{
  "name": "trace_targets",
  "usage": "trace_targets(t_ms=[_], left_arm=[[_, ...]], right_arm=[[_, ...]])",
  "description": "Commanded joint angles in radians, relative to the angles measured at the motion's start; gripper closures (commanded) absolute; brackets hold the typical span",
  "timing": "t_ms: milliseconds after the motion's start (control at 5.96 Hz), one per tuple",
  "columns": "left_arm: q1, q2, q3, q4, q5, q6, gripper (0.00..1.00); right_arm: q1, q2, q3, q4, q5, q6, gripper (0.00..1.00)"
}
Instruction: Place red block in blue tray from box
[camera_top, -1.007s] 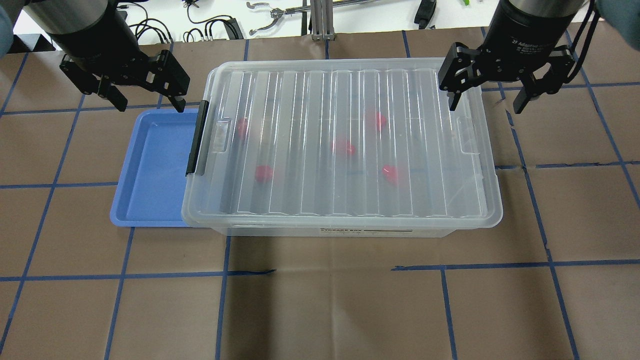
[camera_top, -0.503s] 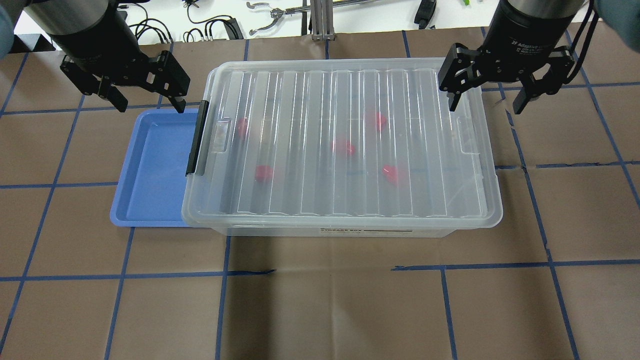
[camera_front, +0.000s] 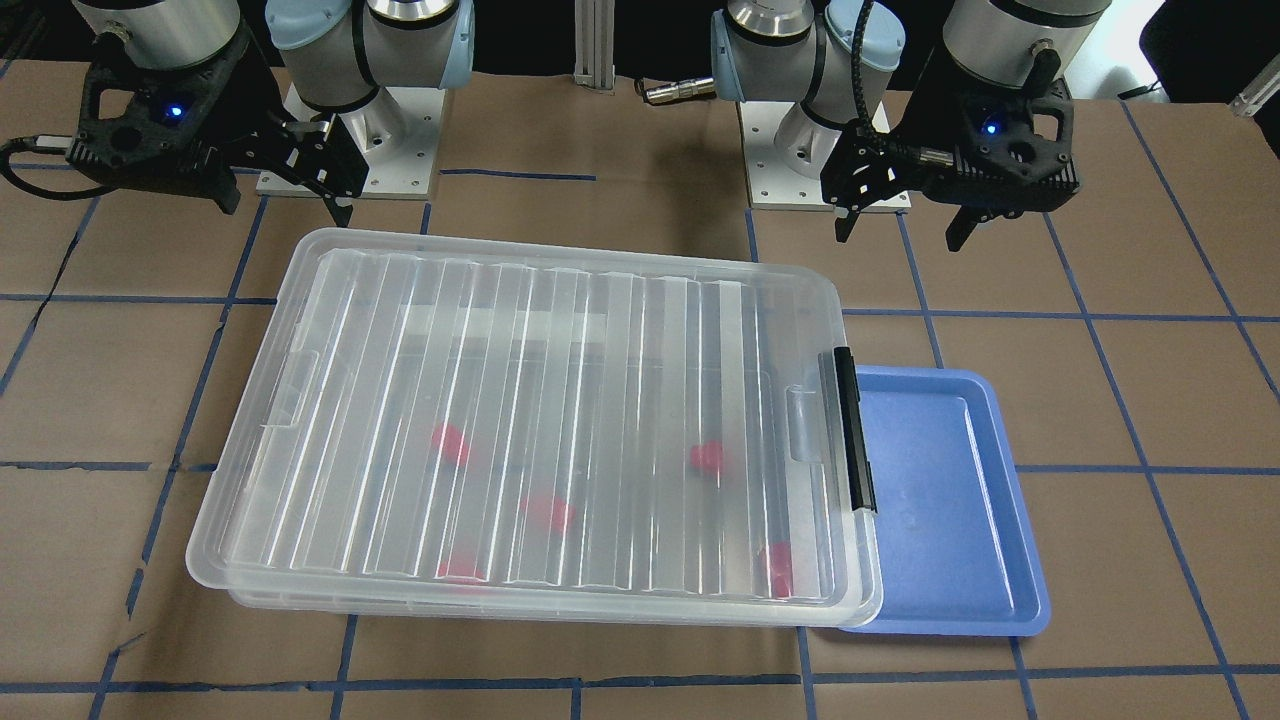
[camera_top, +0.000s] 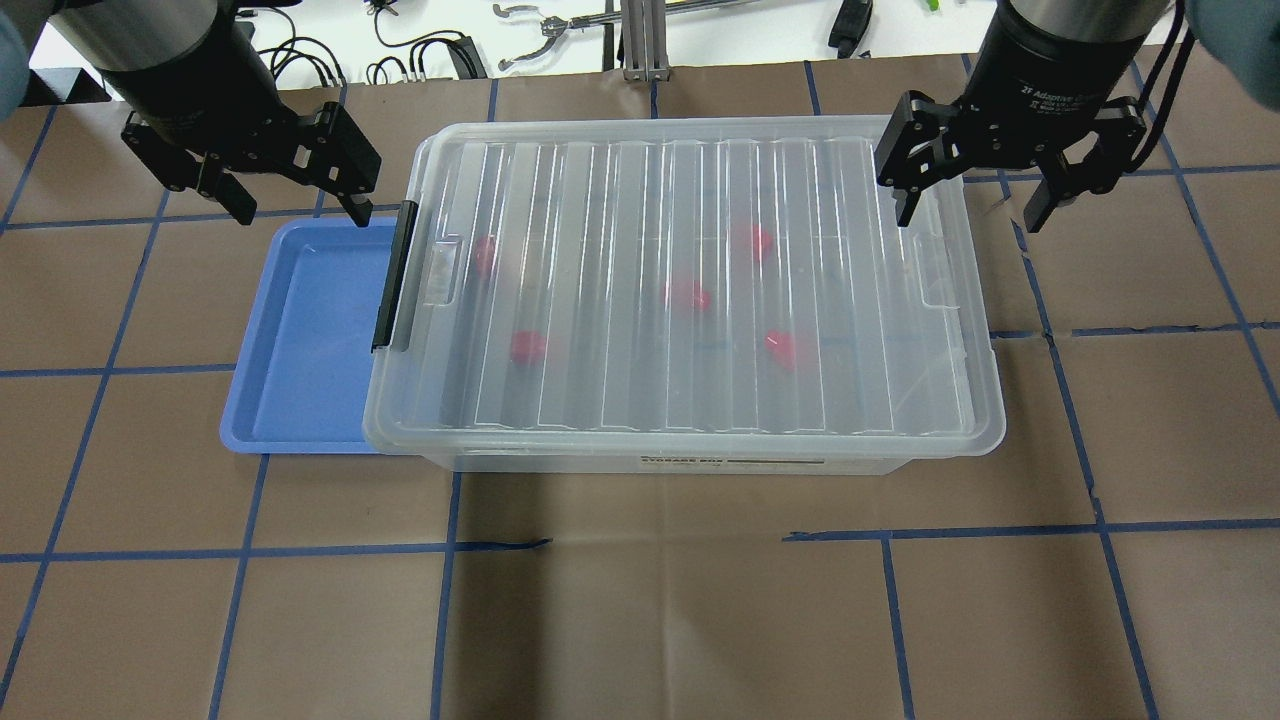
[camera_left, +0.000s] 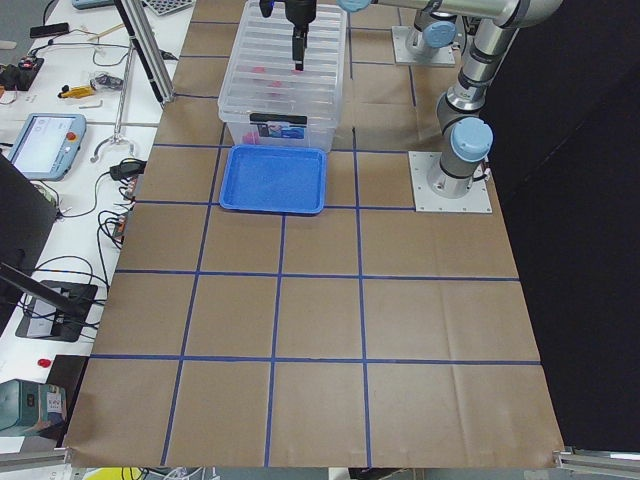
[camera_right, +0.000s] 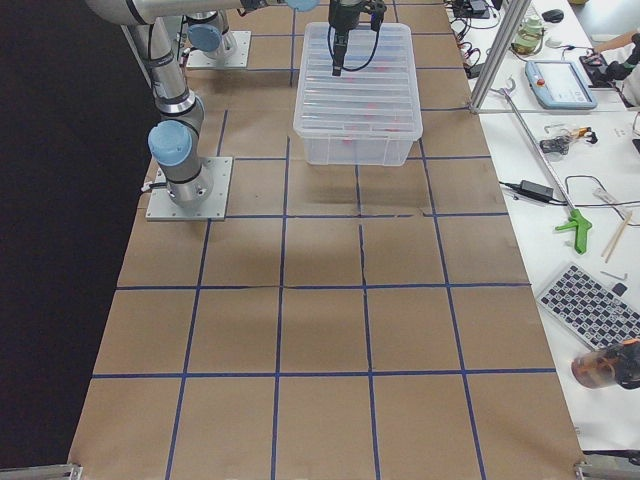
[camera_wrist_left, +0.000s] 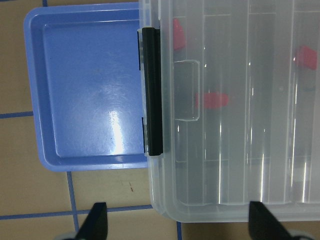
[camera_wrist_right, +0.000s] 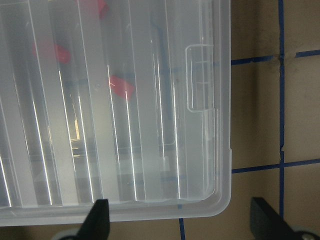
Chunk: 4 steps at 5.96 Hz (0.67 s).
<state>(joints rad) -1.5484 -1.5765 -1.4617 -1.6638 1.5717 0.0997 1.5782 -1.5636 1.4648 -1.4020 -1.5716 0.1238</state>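
The clear box stands mid-table with its ribbed lid on and its black latch on its left end. Several red blocks, one near the middle, lie inside under the lid. The blue tray is empty and lies against the box's left end, partly under its rim. My left gripper is open and empty above the box's near left corner. In the left wrist view the tray and latch show. My right gripper is open and empty above the box's near right corner.
Brown paper with a blue tape grid covers the table. Cables and tools lie on the white bench beyond the far edge. The arm bases stand on the robot's side of the box.
The right gripper has not moved. The left gripper, box, tray and blocks have not moved.
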Motion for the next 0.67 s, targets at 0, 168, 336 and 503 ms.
trace_targets(t_ms=[0, 168, 336, 503], left_arm=[[0.001, 0.0, 0.0, 0.001, 0.001, 0.0, 0.02], [0.001, 0.0, 0.001, 0.001, 0.001, 0.0, 0.02], [0.001, 0.0, 0.001, 0.001, -0.001, 0.0, 0.02], [0.001, 0.001, 0.001, 0.001, 0.001, 0.0, 0.02]], right_arm=[[-0.015, 0.008, 0.009, -0.009, -0.007, -0.016, 0.0], [-0.026, 0.013, 0.029, -0.014, -0.01, -0.057, 0.0], [-0.055, 0.025, 0.054, -0.047, -0.011, -0.061, 0.0], [-0.088, 0.028, 0.101, -0.099, -0.014, -0.114, 0.0]])
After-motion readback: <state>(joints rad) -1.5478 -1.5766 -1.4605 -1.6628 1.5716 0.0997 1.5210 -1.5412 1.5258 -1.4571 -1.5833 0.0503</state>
